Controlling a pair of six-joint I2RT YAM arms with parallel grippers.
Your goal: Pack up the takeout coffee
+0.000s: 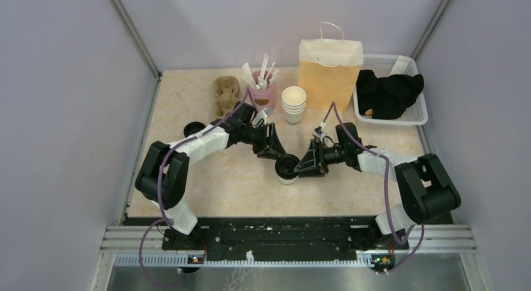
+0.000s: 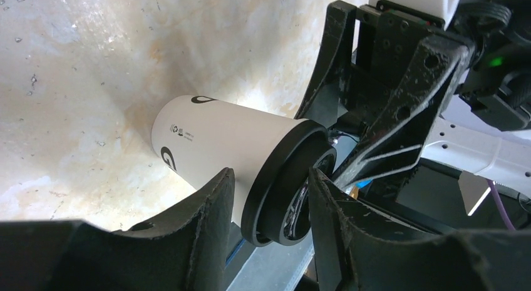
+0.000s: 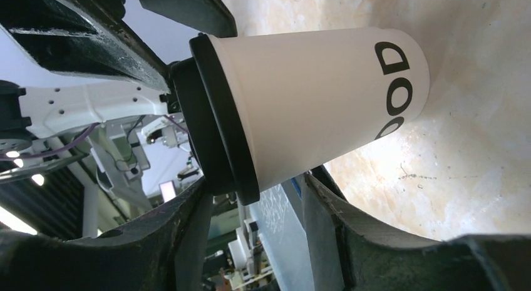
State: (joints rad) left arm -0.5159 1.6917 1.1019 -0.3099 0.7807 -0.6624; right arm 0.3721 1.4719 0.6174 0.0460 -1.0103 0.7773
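Packing has barely begun — your left pincer (image 1: 280, 154) and right pincer (image 1: 305, 166) both pinch one black-lidded white paper cup (image 1: 287, 168) on the bench (image 1: 238, 184), nothing bagged.

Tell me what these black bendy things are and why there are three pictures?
They are two robot arms bolted to a table. The big picture looks down from above. The other two come from small cameras on each wrist, so you see each hand's fingers close up.

Both hands, the left hand and the right hand, reach a white cup with a black lid in the middle. Their fingers sit either side of it; I can't tell if they squeeze it.

At the back stand a paper bag, a cup stack, a pink holder of sticks, a cardboard carrier and a basket with black cloth. A loose lid lies left.
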